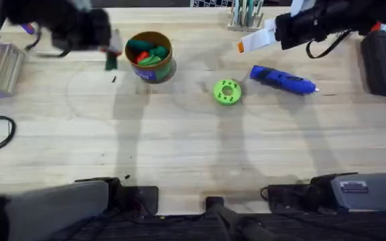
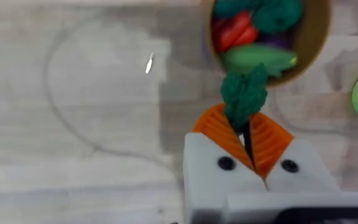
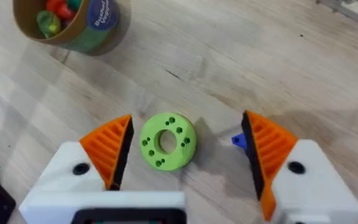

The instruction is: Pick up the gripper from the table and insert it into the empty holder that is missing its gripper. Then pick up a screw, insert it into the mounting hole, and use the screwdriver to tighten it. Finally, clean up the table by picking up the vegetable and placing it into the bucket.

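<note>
Left claw (image 2: 248, 134) grips the vegetable (image 2: 244, 96) just beside the bucket (image 1: 149, 56), already holding red and green toys; right claw (image 3: 188, 155) gapes wide.

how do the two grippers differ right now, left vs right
The left gripper is shut on the vegetable, its orange pads pressed together; the right gripper is open and holds nothing. The left gripper hangs beside the bucket, while the right gripper sits above the green disc, which shows on the table between its fingers. Both have white fingers with orange ribbed pads.
</note>
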{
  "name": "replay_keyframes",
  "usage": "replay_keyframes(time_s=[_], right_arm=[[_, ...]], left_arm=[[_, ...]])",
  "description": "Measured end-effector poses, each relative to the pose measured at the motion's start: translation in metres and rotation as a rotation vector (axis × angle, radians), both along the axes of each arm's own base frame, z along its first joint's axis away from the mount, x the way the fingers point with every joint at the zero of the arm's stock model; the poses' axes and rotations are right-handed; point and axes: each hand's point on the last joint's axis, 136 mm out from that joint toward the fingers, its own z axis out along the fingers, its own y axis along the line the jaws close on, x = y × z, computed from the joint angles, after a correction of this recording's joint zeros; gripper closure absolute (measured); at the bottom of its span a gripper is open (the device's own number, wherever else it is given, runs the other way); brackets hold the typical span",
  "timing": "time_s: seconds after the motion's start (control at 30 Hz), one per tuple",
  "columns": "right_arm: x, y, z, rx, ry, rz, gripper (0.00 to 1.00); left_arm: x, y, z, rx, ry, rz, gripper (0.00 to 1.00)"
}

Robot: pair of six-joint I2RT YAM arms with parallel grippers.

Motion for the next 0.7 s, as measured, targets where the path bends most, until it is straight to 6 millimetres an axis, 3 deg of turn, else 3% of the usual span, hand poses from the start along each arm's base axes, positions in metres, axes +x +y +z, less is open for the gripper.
replay_keyframes(time_s=[0.2,0.4,0.67,0.7], right_arm=[[0.0,0.0,0.0,0.0,0.0,0.0,0.01],[0.0,0.0,0.0,0.0,0.0,0.0,0.01],[0.0,0.0,0.0,0.0,-0.001,0.0,0.01],[0.0,0.0,0.0,0.0,0.0,0.0,0.01]], left_arm=[[0.051,-0.033,-0.002,-0.002,-0.006,-0.093,0.99],[0.092,-0.055,-0.02,0.001,0.02,-0.144,0.99],[0.102,-0.059,-0.044,0.004,0.071,-0.158,0.991],[0.102,-0.059,-0.045,0.007,0.072,-0.165,0.936]])
